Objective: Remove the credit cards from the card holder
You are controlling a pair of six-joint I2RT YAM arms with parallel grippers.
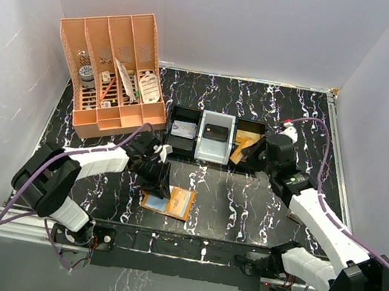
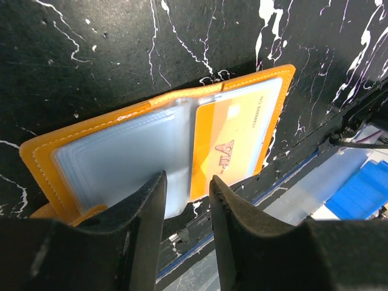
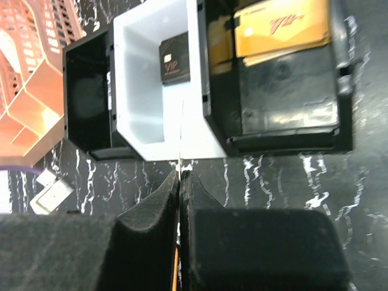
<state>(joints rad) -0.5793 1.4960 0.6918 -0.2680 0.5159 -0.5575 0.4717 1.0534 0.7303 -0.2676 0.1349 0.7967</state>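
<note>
1. Card holder (image 2: 151, 142): lying open and flat on the desk (image 1: 244, 207), directly beneath the left pincer (image 2: 188, 197). One gold credit card (image 2: 233, 139) is sitting in the clear sleeve just right of the pincer's tips. The sleeves (image 2: 121, 160) left of the tips are showing no card that can be made out.
2. Left pincer: standing narrowly apart and holding nothing, its tips straddling the loose edge of the middle sleeve.
3. Step in hand, as judged: a gold card already taken out is being carried by the right pincer to the right-hand black tray. The next move is letting go of the card in that tray.
4. Right pincer (image 3: 180, 182): pressed shut, hovering just short of a row of trays. A thin pale line is running out from between its tips; that is a gold card held edge-on.
5. White tray (image 3: 142, 130), straight ahead of the right pincer: holding one black card (image 3: 174, 59).
6. Black tray (image 3: 285, 121), ahead and to the right: holding gold cards (image 3: 282, 27) at its far end.
7. Black tray (image 3: 85, 91), ahead and to the left: contents unclear.
</note>
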